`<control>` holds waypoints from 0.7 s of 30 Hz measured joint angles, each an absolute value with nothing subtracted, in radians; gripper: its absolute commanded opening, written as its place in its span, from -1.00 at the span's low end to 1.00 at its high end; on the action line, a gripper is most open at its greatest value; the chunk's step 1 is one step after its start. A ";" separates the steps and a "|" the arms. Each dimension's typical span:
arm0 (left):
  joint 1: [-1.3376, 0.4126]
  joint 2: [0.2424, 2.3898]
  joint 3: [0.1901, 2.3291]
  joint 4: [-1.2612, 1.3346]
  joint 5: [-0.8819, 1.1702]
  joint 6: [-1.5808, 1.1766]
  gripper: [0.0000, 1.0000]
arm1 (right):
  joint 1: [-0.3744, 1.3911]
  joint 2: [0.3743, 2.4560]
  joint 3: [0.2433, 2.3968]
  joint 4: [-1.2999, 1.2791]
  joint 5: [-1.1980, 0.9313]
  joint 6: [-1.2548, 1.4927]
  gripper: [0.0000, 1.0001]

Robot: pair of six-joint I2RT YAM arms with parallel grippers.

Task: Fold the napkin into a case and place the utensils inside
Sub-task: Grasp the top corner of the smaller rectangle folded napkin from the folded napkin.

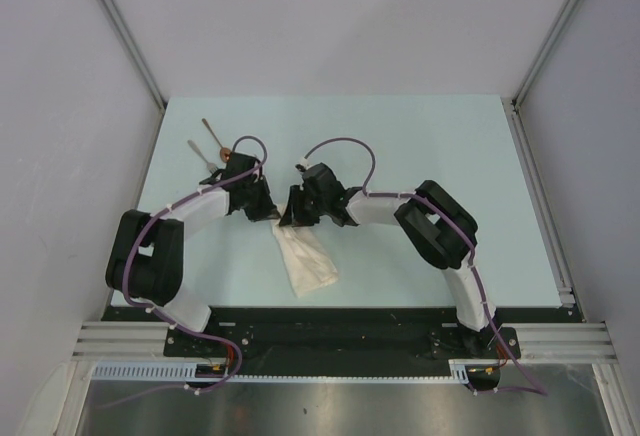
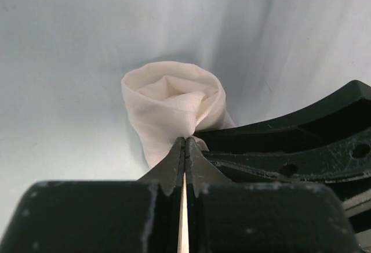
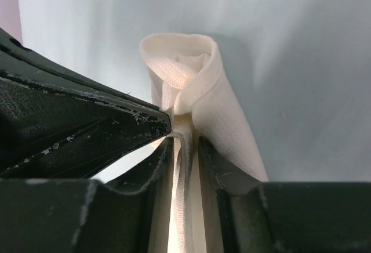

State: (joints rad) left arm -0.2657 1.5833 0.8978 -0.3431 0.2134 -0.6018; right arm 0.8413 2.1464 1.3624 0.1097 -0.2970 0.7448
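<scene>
At the far end of the case [image 1: 308, 261], near the middle of the table [image 1: 430, 156], both claws meet at the cloth's mouth. The left claw [image 1: 268, 208] is clamped tight on one lip of the opening; its wrist view shows the fingertips pressed together on a thin edge of fabric. The right claw [image 1: 293, 214] stands only narrowly parted, with a layer of the opposite lip between its fingers and a slit of light beside it, so it looks to be barely gripping, if at all. From that held mouth the case runs as a narrow cream-white pouch toward the arms' bases and slightly to the right, its closed end nearest the robot. Both wrist views show the mouth pulled into a soft rounded tube, wrinkled, with inner folds sagging across the opening. The fork [image 1: 205, 156] and the copper-bowled spoon [image 1: 215, 136] lie side by side on the far left, beyond the left claw and well apart from the cloth, so the left arm is the nearer one. Loading them would likely mean sliding each in along the pouch's long axis, from the far end toward the bases, while one lip is held up.
</scene>
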 measured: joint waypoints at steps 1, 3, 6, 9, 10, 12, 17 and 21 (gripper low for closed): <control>-0.264 1.583 0.897 -0.342 0.215 -0.602 -1.00 | 0.842 2.145 1.362 0.109 -0.297 0.734 -0.37; -0.260 1.583 0.896 -0.342 0.219 -0.602 -1.00 | 0.845 2.141 1.364 0.104 -0.297 0.718 -0.37; -0.254 1.583 0.896 -0.342 0.225 -0.601 -1.00 | 0.849 2.137 1.367 0.091 -0.295 0.696 -0.49; -0.248 1.582 0.894 -0.342 0.233 -0.602 -1.00 | 0.850 2.135 1.369 0.081 -0.293 0.681 -0.93; -0.247 1.581 0.892 -0.342 0.237 -0.602 -1.00 | 0.850 2.135 1.369 0.079 -0.294 0.677 -0.96; -0.244 1.576 0.885 -0.339 0.245 -0.602 -1.00 | 0.848 2.135 1.371 0.075 -0.298 0.687 -1.00; -0.239 1.542 0.847 -0.312 0.254 -0.614 -1.00 | 0.842 2.136 1.362 0.123 -0.309 0.790 -1.00; -0.229 1.477 0.784 -0.277 0.259 -0.651 -1.00 | 0.842 2.137 1.295 0.245 -0.314 0.925 -1.00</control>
State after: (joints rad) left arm -0.2295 1.4769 0.7837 -0.2771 0.2592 -0.6506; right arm 0.8421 2.1368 1.2949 0.2455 -0.3141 0.9253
